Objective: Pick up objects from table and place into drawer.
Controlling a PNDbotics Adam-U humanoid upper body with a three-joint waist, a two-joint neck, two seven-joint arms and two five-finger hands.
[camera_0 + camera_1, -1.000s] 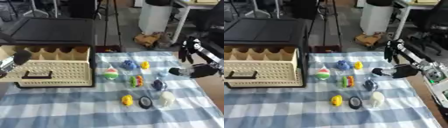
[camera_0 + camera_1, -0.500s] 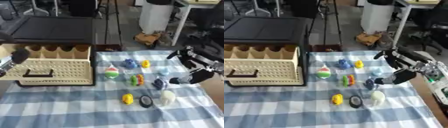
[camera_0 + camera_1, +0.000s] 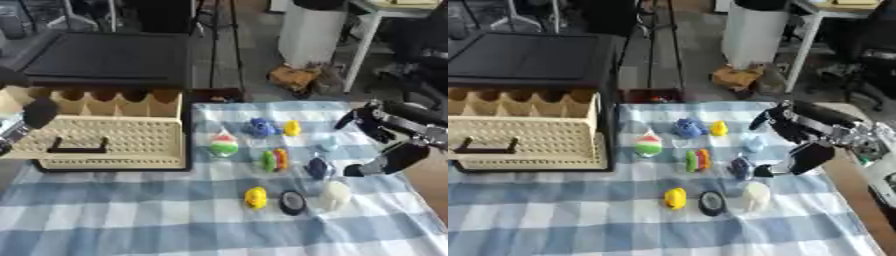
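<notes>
Several small toys lie on the blue checked cloth (image 3: 131, 210): a blue one (image 3: 260, 127), a yellow one (image 3: 291, 128), a pale blue one (image 3: 328, 144), a red-white-green cone (image 3: 224, 145), a green and red one (image 3: 275, 160), a dark blue one (image 3: 317, 168), a yellow one (image 3: 255, 197), a black ring (image 3: 291, 202) and a cream one (image 3: 335, 195). The beige drawer (image 3: 105, 140) stands pulled out at the left. My right hand (image 3: 807, 132) hovers open beside the pale blue and dark blue toys, its thumb (image 3: 802, 157) close to the dark blue one. My left hand (image 3: 35, 114) shows at the drawer's left edge.
A black cabinet (image 3: 109, 60) holds the drawer. Beyond the table are a white bin (image 3: 311, 35), a brown lump on the floor (image 3: 293, 77) and tripod legs (image 3: 214, 45). The cloth's front part lies bare.
My right hand has come down from a raised pose and turned its fingers toward the toys on the right side. The toys and drawer stay where they were.
</notes>
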